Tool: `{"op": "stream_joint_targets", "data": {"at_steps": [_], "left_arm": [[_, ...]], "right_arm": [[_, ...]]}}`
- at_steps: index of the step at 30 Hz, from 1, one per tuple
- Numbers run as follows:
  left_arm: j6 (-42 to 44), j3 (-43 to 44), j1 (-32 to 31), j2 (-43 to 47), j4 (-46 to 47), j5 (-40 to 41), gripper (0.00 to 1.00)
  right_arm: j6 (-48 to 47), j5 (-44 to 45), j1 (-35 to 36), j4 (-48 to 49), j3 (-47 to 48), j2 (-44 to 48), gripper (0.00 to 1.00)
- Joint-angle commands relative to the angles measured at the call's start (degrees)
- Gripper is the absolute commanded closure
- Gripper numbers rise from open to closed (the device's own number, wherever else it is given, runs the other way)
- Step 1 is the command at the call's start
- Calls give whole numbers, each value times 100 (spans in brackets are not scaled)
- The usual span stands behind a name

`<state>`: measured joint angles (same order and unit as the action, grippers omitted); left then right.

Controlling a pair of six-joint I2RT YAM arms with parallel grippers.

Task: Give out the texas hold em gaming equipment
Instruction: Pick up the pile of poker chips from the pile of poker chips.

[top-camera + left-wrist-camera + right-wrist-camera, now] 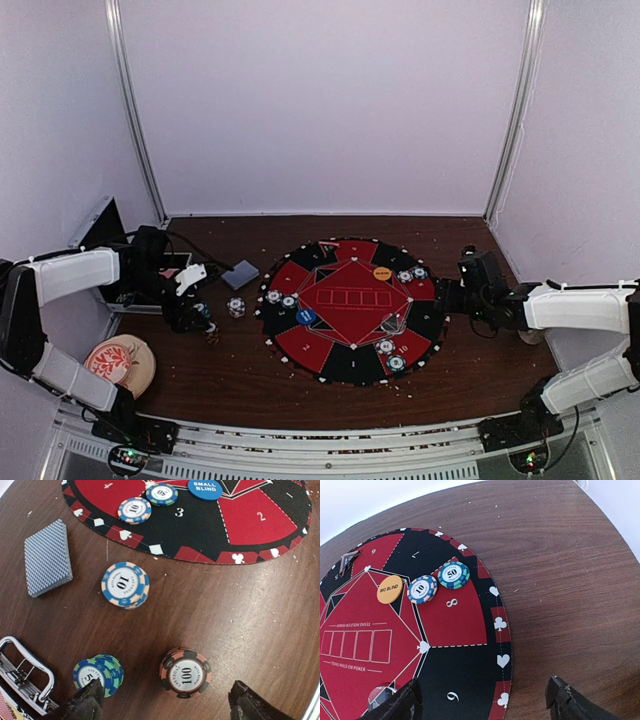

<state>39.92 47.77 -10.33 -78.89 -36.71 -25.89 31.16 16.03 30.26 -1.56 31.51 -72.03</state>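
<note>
A reddish stack of chips stands on the bare table, left of the mat. A teal stack and a blue-white stack are near it, with the deck beyond. On the mat lie single chips, a blue button and an orange button. The left gripper hangs spread wide at the reddish stack, holding nothing. The right gripper is also spread and empty, over the mat's right edge.

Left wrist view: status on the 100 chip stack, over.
Left gripper open, aimed at 100 chip stack, not touching. Right gripper open, empty, over mat. Stack on bare table. 50 chip stack close beside left gripper.
</note>
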Motion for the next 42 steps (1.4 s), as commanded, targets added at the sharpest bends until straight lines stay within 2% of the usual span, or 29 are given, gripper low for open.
{"op": "stream_joint_targets", "data": {"at_steps": [1, 20, 42], "left_arm": [[239, -68, 31, -133, -28, -363, 11], [275, -547, -310, 67, 536, 152, 16], [193, -428, -454, -415, 860, 232, 31]], "right_arm": [[-92, 75, 41, 59, 113, -37, 13], [-88, 101, 41, 51, 124, -74, 13], [-87, 102, 37, 60, 118, -75, 13]]}}
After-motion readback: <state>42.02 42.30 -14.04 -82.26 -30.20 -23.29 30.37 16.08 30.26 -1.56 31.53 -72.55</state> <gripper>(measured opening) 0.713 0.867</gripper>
